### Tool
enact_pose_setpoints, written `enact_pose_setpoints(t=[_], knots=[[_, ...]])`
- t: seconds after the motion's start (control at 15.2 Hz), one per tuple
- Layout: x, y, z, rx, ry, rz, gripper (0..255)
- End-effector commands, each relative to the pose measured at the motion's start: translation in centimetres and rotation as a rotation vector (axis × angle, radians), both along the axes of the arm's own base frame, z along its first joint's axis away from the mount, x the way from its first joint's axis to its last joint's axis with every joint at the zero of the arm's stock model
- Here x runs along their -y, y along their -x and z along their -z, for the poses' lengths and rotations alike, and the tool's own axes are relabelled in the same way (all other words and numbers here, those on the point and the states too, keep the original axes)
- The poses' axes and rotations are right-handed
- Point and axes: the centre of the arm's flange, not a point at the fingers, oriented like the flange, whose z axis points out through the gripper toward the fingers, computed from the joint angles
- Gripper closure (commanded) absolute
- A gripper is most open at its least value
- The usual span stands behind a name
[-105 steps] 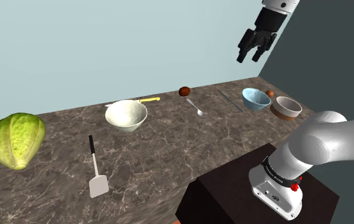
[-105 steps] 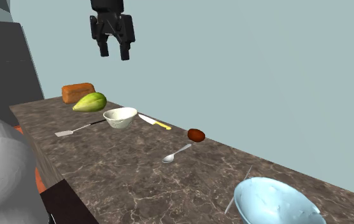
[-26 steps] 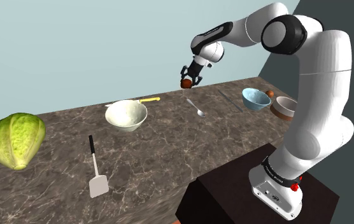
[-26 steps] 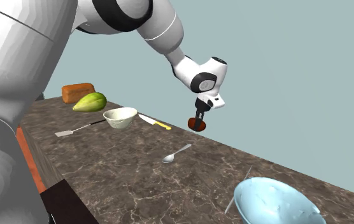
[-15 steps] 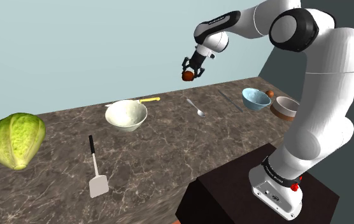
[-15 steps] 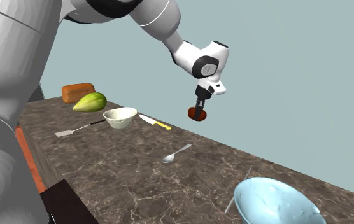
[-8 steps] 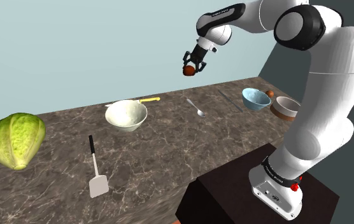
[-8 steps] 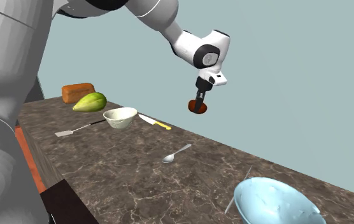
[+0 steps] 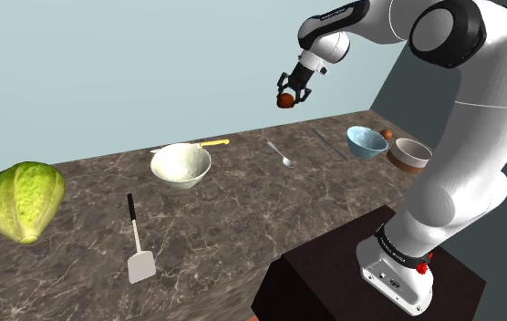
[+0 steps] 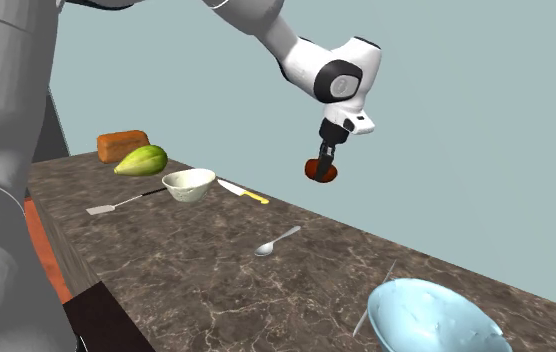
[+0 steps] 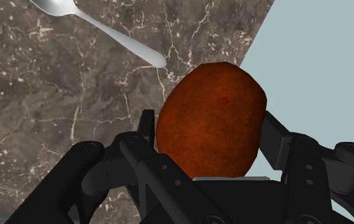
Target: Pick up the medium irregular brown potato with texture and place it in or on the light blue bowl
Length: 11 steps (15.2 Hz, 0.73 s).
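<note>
A reddish-brown potato (image 11: pixel 211 118) sits clasped between my black fingers, well above the marbled counter. My gripper (image 9: pixel 287 97) is shut on the potato (image 9: pixel 284 100) near the back wall, high over the spoon (image 9: pixel 279 153). In the second exterior view the gripper (image 10: pixel 322 168) holds the potato (image 10: pixel 322 173) in the air above the counter's far edge. The light blue bowl (image 9: pixel 367 141) stands on the counter toward the shoulder view's right, apart from my gripper; the bowl (image 10: pixel 431 318) lies close to the camera in the second exterior view.
A white bowl (image 9: pixel 181 165), a yellow-handled knife (image 9: pixel 208 142), a spatula (image 9: pixel 137 242) and a green cabbage (image 9: pixel 22 201) lie along the counter (image 9: pixel 243 210). A brown-rimmed dish (image 9: pixel 411 154) stands beside the blue bowl. A bread loaf (image 10: pixel 122 145) sits at the far end.
My gripper has carried the potato higher and toward the shoulder view's right, nearer the light blue bowl. Nothing else on the counter has moved.
</note>
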Motion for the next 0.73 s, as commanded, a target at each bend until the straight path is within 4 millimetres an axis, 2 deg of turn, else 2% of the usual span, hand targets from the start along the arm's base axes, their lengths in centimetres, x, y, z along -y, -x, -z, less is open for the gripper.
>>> enact_pose_setpoints(t=[0.0, 0.66], knots=[[1.9, 2.2, -0.1, 0.001, 0.0, -0.001, 255], [11.7, 11.1, -0.2, 0.001, 0.0, -0.001, 255]])
